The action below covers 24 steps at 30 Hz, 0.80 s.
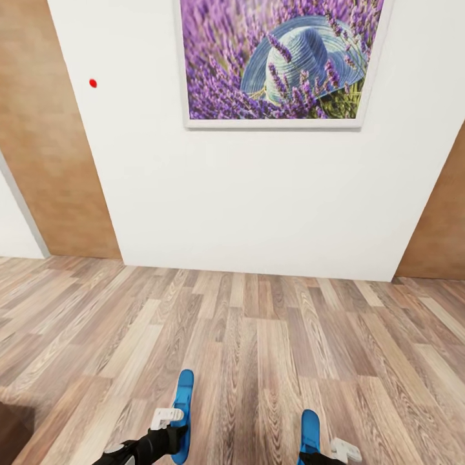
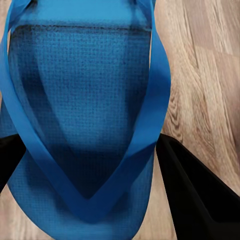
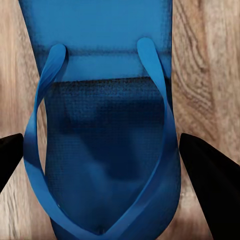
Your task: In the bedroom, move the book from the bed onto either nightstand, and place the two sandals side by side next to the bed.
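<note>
Two sandals are held, one per gripper. In the head view the left sandal [image 1: 183, 413] is seen sticking forward from the left gripper [image 1: 169, 429], and the right sandal [image 1: 310, 431] likewise from the right gripper [image 1: 321, 451]; both are carried off the wood floor [image 1: 258, 336], facing a white wall [image 1: 258, 194] w/ a lavender-and-hat picture [image 1: 278, 58]. Left wrist view: blue sole and V-strap [image 2: 85, 125] sit between the dark fingers [image 2: 200, 200], which are pressed to its edges, so that gripper is clamped on the sandal. Right wrist view: same, sandal [image 3: 105, 135] between fingers [image 3: 210, 190], though contact at the edges is less sure; judged as gripped.

Step in hand, prob.: transport of the pair toward the bed. Bed, book and nightstand aren't seen from this spot.

Next move calls for the base to be turned until the bed is found, then both sandals to be lowered flat, parallel, toes same way, just beside the frame, before the fingers are released.
</note>
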### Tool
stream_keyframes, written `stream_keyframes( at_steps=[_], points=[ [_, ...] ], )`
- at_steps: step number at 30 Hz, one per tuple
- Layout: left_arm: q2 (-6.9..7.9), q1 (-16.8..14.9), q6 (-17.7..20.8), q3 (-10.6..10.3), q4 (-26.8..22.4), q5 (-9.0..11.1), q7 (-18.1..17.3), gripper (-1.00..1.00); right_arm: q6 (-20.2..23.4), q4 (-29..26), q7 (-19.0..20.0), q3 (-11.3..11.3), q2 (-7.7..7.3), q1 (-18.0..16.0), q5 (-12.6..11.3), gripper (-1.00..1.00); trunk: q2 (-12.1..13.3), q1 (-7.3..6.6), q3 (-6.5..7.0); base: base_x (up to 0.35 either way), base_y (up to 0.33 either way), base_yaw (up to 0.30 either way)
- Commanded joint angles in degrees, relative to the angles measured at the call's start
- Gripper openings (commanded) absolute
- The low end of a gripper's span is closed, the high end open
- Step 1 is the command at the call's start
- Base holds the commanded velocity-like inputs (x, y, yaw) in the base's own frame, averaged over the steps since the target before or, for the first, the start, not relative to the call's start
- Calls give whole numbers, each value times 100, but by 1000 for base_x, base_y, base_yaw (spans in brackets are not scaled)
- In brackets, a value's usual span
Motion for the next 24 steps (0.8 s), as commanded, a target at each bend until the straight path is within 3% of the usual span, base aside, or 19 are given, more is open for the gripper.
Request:
stream_keyframes(
  at_steps=[1,24],
  points=[
    [4,-4,-30,-45,6,34,-13,-100,25,-5,13,46,-4,-2,-62,-100,-2,-1,-5,89,0,0],
    [4,-4,-30,-47,6,33,-12,-100,25,-5,13,46,-6,-2,-60,-100,-2,-1,-5,311,0,0]
  ],
)
